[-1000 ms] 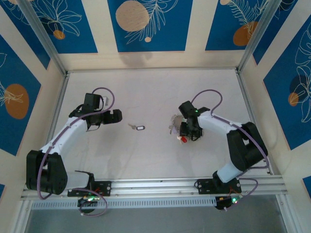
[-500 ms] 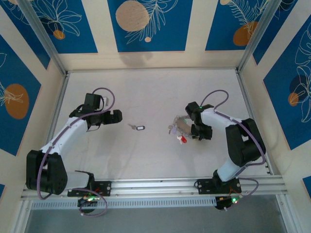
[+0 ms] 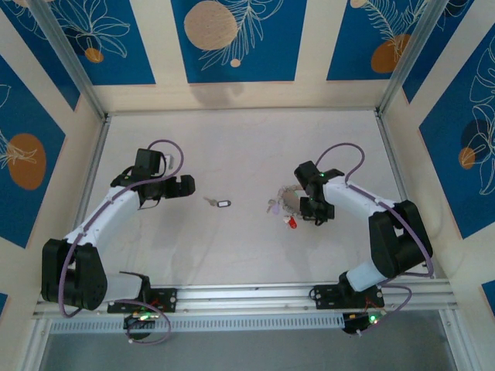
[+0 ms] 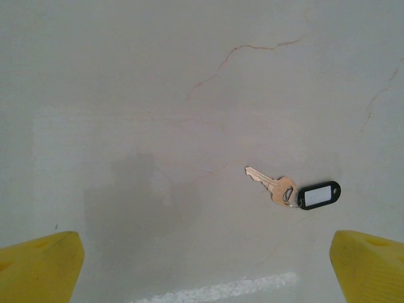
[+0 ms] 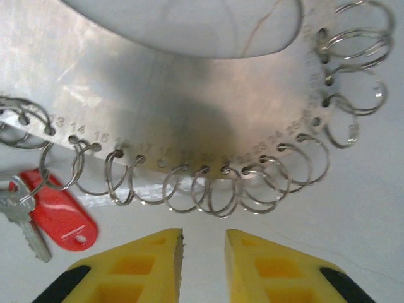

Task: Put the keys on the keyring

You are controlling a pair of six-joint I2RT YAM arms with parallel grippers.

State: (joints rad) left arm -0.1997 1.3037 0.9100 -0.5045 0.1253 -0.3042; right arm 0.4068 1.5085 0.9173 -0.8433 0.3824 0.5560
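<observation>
Pale table (image 3: 232,139) below: left gripper (image 4: 205,268) gapes wide near the black-tagged key (image 4: 293,191), holding nothing; right gripper (image 5: 203,252) barely parted, empty, just short of the keyring (image 5: 189,95).

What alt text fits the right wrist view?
A metal keyring with numbered holes and small wire rings arcs across the top. A red-tagged key lies lower left; the right gripper, jaws narrowly apart, points at the rings.
</observation>
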